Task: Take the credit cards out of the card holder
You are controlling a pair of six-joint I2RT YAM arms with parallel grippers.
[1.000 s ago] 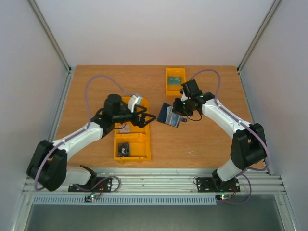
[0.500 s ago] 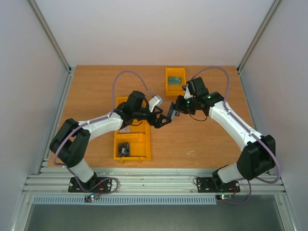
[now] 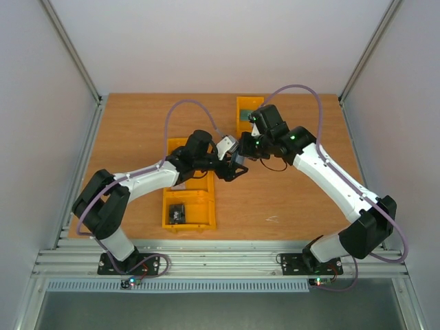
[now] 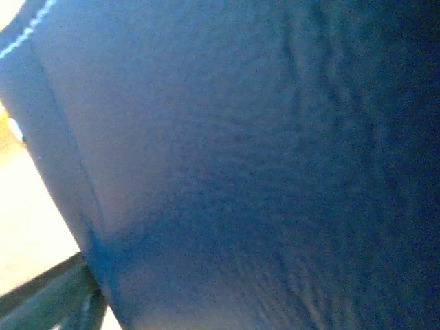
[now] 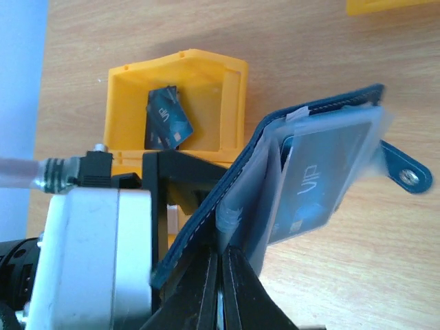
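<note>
The card holder is a navy bifold wallet held off the table between my two grippers. My right gripper is shut on a grey-blue inner pocket leaf of the card holder. A dark blue credit card marked VIP sits in its clear pocket. My left gripper is right against the outer cover, jaws spread. The navy cover fills the left wrist view, and only one dark finger shows at the bottom left. No red card is in view.
A yellow bin in front and to the left of the wallet holds a dark card. In the top view, two joined yellow bins lie under the left arm. A third yellow bin with a teal item stands at the back.
My left arm swung right from over the bins to the wallet. My right gripper lifted the wallet higher.
</note>
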